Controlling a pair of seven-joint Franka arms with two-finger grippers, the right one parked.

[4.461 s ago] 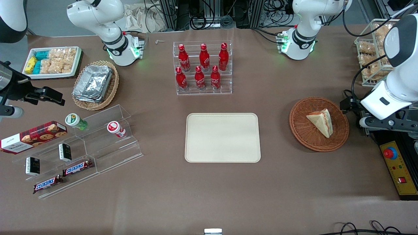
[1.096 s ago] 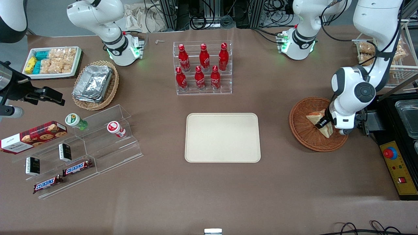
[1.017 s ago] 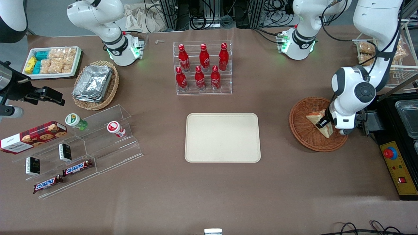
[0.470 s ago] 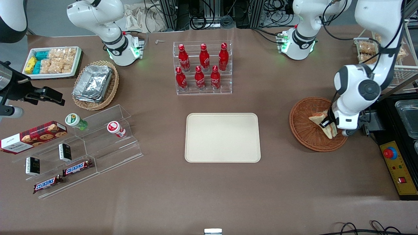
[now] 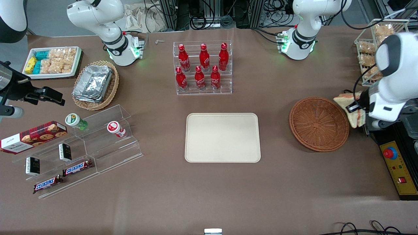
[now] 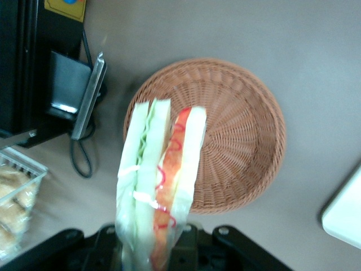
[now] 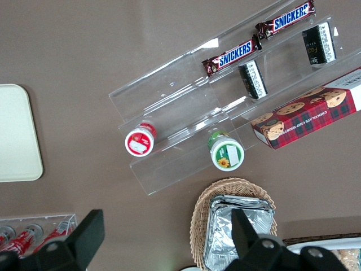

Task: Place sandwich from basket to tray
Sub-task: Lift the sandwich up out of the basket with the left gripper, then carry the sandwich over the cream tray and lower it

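My left gripper (image 5: 353, 107) is shut on the clear-wrapped sandwich (image 5: 352, 103) and holds it in the air just outside the rim of the reddish-brown wicker basket (image 5: 318, 124), toward the working arm's end of the table. The wrist view shows the sandwich (image 6: 159, 186) edge-on, pale bread with green and red layers, hanging above the basket (image 6: 231, 130), which holds nothing. The gripper (image 6: 155, 257) clamps the sandwich from above. The cream-beige tray (image 5: 222, 137) lies bare at the table's middle, and a corner of the tray (image 6: 345, 212) shows in the wrist view.
A clear rack of red bottles (image 5: 202, 68) stands farther from the front camera than the tray. A wire rack of bagged snacks (image 5: 370, 55) and a yellow control box (image 5: 399, 168) sit at the working arm's end. Clear tiered shelves (image 5: 81, 147) with snacks stand toward the parked arm's end.
The gripper closed on the sandwich in the basket, lifted it out and carried it up and toward the working arm's end. The basket now holds nothing.
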